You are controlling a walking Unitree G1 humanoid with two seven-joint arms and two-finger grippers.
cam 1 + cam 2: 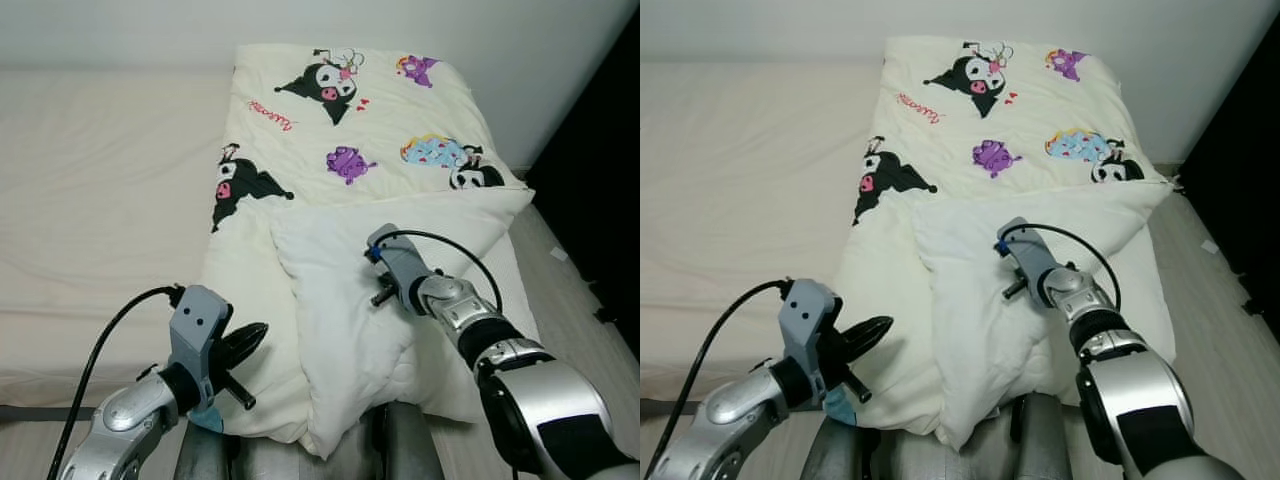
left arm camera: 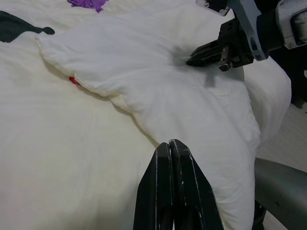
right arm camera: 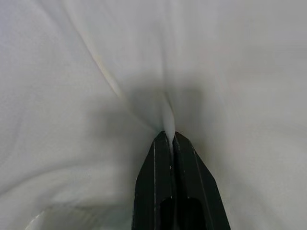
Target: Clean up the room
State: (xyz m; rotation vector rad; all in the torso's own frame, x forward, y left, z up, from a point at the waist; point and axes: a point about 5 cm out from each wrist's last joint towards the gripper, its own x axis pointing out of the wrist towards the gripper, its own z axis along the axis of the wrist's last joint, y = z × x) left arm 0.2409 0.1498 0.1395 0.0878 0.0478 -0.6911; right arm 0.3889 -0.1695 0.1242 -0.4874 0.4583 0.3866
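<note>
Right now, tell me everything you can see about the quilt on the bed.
The quilt is cream, soft and puffy, printed with black, purple and blue cartoon figures. It lies on the bed, its near corner folded back to show a plain white underside. The right end effector pinches a ridge of that white fold; the left end effector, shut, hovers by its near edge.

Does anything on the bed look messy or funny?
Yes. The cartoon-print comforter is folded back near its lower end, so its plain white underside shows in a crooked flap. The right claw pinches a ridge of that white fabric. The left claw is shut beside it, holding nothing.
</note>
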